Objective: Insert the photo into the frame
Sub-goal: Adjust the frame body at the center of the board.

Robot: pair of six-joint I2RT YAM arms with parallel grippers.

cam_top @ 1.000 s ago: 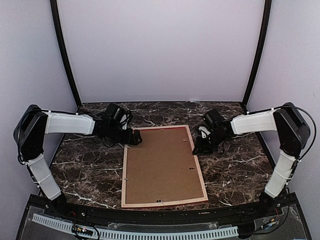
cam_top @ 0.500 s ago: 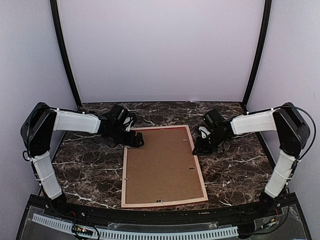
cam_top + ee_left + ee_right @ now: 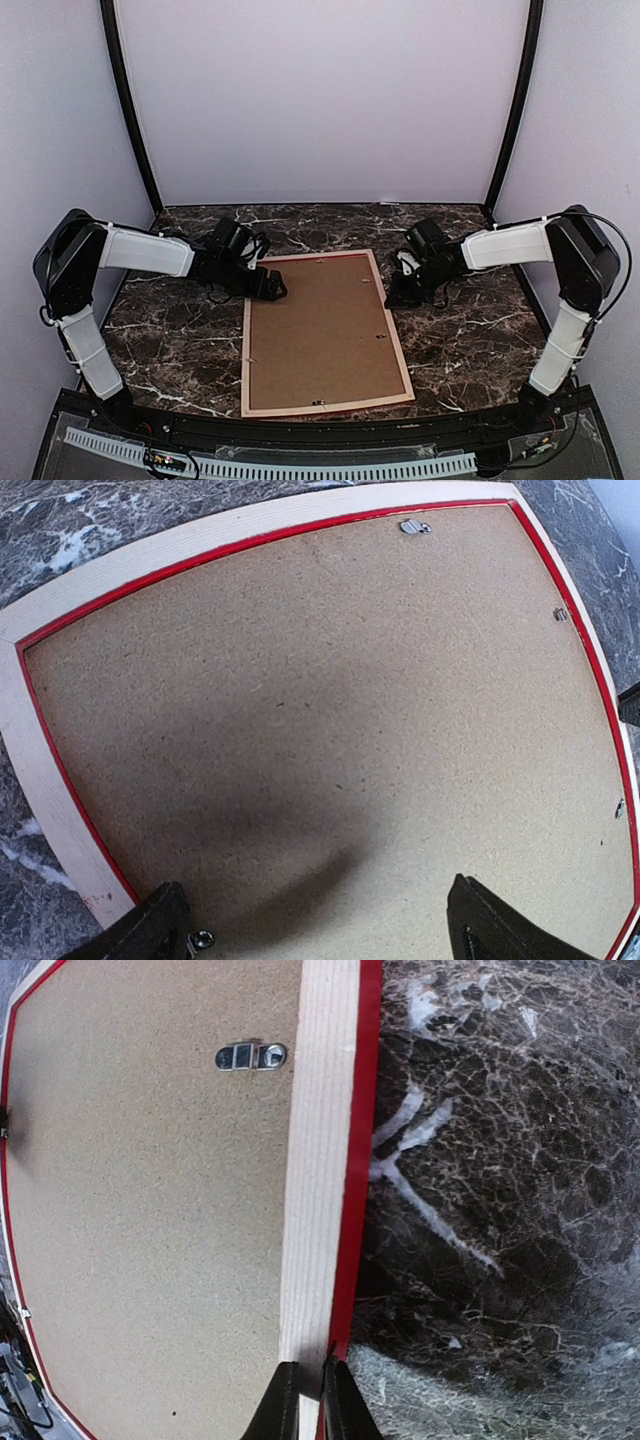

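The frame (image 3: 398, 345) lies face down on the table, pale wood back up, red outer edge showing. A plain brown backing board (image 3: 320, 330) fills its opening. The photo is out of view. My left gripper (image 3: 268, 285) is open and hovers low over the board's far-left corner; in the left wrist view its fingers straddle the bare board (image 3: 330, 680) inside the frame rail (image 3: 40, 770). My right gripper (image 3: 392, 298) is nearly shut on the frame's right rail (image 3: 320, 1160), near its far end, fingers closing on the red outer edge.
Dark marble table (image 3: 180, 340) with white veins lies all round the frame. Small metal turn-clips sit on the board's edges (image 3: 250, 1056) (image 3: 415, 526). Light walls and black posts enclose the back and sides. The near table edge runs just below the frame.
The frame has shifted slightly to the left, with more red edge showing along its right and near sides. The left gripper has come down a little from where it was half a second ago.
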